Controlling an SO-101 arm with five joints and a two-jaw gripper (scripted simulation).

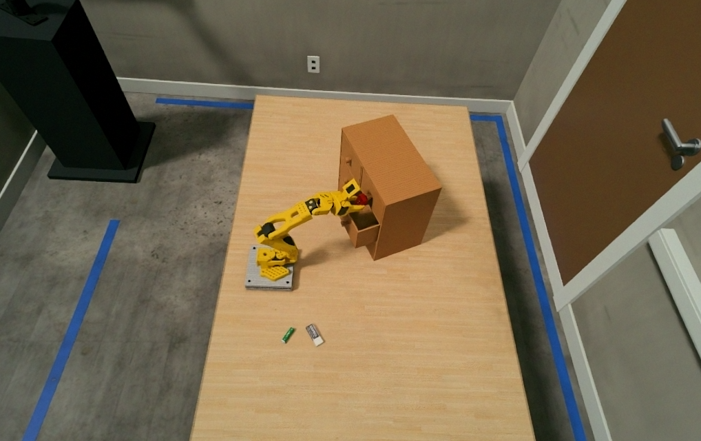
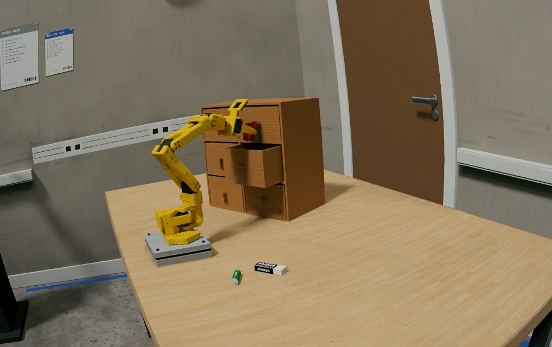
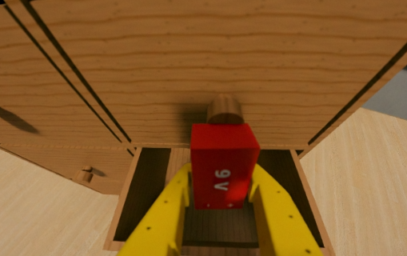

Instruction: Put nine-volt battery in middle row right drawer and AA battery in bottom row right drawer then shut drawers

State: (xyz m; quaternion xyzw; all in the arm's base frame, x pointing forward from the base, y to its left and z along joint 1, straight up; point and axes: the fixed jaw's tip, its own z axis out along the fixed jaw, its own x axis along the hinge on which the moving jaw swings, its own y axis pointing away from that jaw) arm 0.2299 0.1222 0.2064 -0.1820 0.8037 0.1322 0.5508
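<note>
My gripper [image 3: 221, 188] is shut on the red nine-volt battery [image 1: 362, 198] [image 2: 249, 134] [image 3: 224, 172]. It holds the battery above the open right drawer of the middle row [image 1: 363, 238] [image 2: 273, 168] [image 3: 315, 208], close to the upper right drawer's knob [image 3: 225, 109]. The part of the drawer's inside that shows holds nothing; the battery and fingers hide some of it. The brown chest [image 1: 407, 219] [image 2: 304, 159] has its other drawers shut, including the right drawer of the bottom row [image 2: 271, 200]. The green AA battery [image 1: 287, 335] [image 2: 236, 276] lies on the table.
A black and white eraser [image 1: 314, 334] [image 2: 270, 268] lies on the table [image 1: 396, 355] [image 2: 377, 280] beside the AA battery. The arm's grey base plate [image 1: 268, 282] [image 2: 183, 256] stands to the left of them and the chest.
</note>
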